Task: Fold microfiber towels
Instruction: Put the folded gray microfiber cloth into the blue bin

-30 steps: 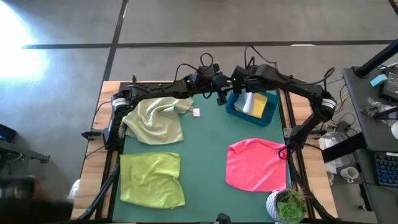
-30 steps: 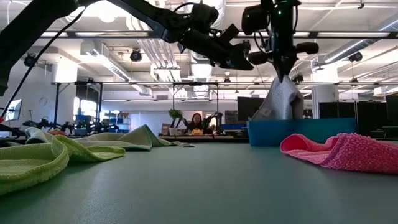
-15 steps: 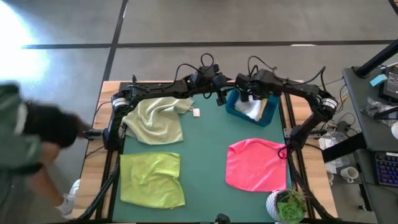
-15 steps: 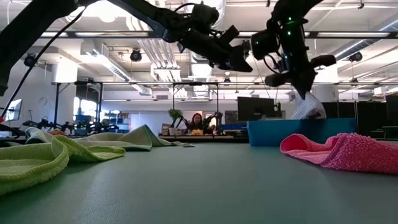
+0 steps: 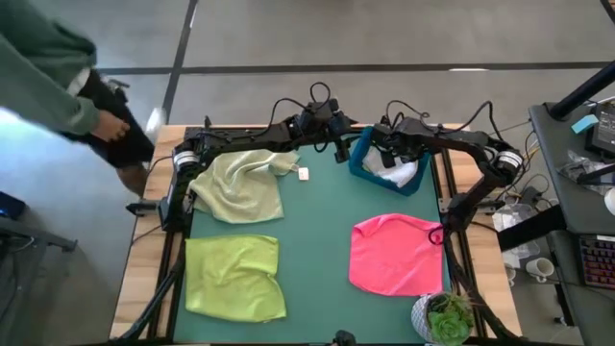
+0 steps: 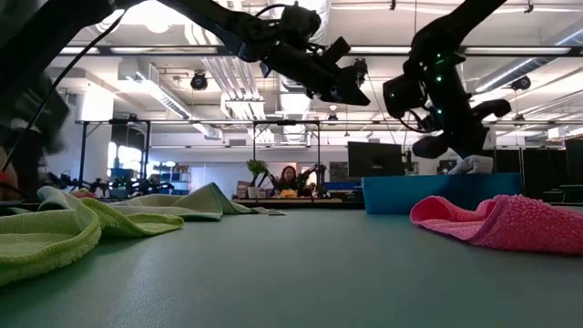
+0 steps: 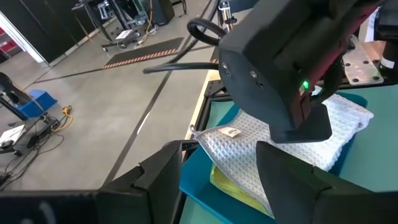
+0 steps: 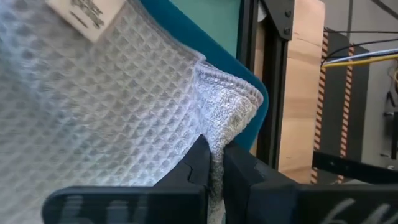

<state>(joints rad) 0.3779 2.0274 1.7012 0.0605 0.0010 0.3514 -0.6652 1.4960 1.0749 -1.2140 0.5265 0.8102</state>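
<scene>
On the left half of the desk (image 5: 322,221), the lime green towel (image 5: 234,277) is lying roughly flat at the near side, and the pale green towel (image 5: 240,185) is sitting rumpled beyond it. Both look light and limp, so they are likely to sag and drag unless taken by a corner or hem.

Further right, the left pincer (image 5: 342,149) is hovering above the desk just beside the blue bin (image 5: 357,165), its fingers spread and holding nothing.

Right again, the right pincer (image 8: 212,167) is reaching into the bin with its fingers pressed together on the stitched edge of the light grey towel (image 8: 93,118). That waffle-weave cloth is soft and grippy rather than slick, so a hem pinch seems a sound hold, and the rest is lying in the bin. A yellow towel (image 7: 239,190) is lying under it in the bin.

At the right, the hot pink towel (image 5: 396,254) is lying spread on the desk, one corner turned over.
</scene>
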